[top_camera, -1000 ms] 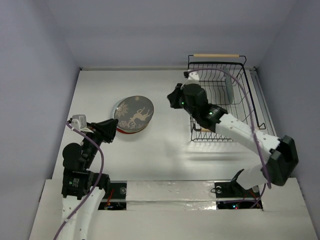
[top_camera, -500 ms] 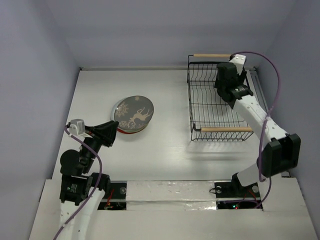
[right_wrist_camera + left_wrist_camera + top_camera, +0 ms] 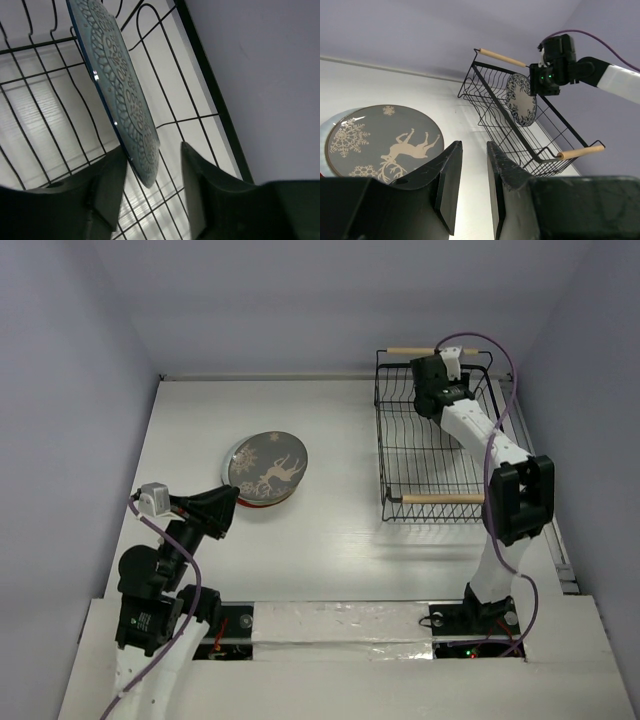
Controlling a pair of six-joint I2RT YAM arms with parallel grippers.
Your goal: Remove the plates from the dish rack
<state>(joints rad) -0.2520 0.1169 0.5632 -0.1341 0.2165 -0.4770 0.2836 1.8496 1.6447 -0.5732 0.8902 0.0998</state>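
The dish rack (image 3: 445, 498) stands at the right of the table. One plate, white with a blue floral pattern (image 3: 521, 100), stands on edge in it near the far handle. My right gripper (image 3: 428, 400) reaches into the rack there, open, with the plate's rim (image 3: 142, 150) between its fingers, close to the left finger (image 3: 112, 175) and apart from the right one. A grey deer plate (image 3: 267, 468) lies on top of a stack left of centre, with a red rim beneath it. My left gripper (image 3: 225, 505) hovers just near of that stack, slightly open and empty.
Grey walls close in the table on the left, far and right sides. The rack's far wooden handle (image 3: 412, 351) lies against the back wall. A purple cable (image 3: 500, 360) arches over the right arm. Bare table lies between the stack and the rack.
My right arm swung from beside the rack's left side to its far end, and its gripper opened around the blue floral plate. My left gripper drew back slightly toward me.
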